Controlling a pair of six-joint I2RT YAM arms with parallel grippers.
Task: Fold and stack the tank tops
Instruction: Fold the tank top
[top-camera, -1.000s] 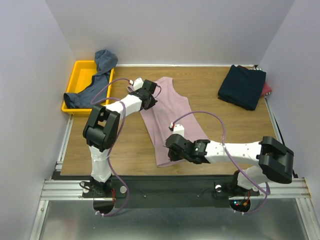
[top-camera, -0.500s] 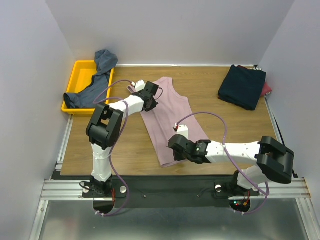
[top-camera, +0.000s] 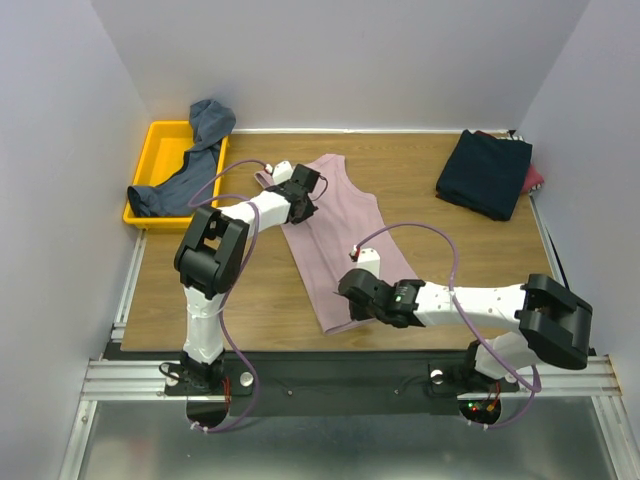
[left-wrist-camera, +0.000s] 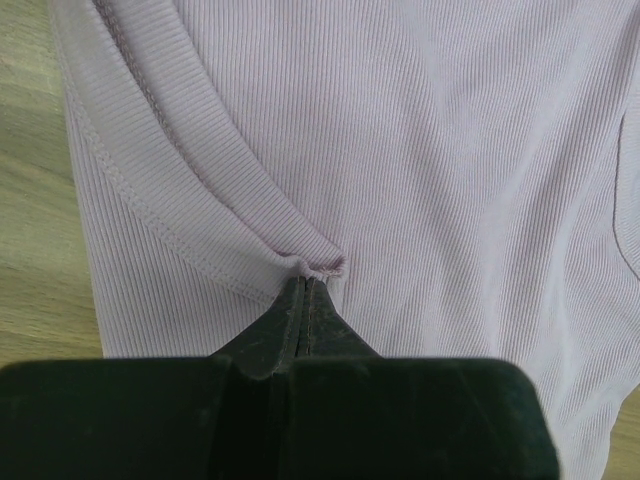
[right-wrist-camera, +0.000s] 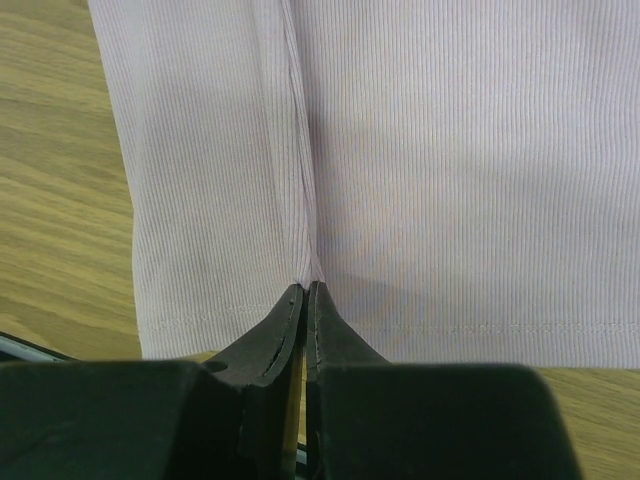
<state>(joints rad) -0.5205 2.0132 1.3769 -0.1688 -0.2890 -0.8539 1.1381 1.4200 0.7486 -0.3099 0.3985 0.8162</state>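
My left gripper (left-wrist-camera: 305, 285) and right gripper (right-wrist-camera: 303, 290) pinch the dusty pink ribbed cotton tank top (top-camera: 345, 225); its edge has slid rightward; lengthwise fold starting.

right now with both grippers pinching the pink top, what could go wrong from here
1. The left gripper holds only a small pucker of edge trim on the pink tank top at its fingertips; it may slip when lifted.
2. The right gripper pinches the hem near the front edge of the table, so a pull toward the bases could drag cloth off it.
3. A crease runs up from that pinch; the fold may come out skewed.
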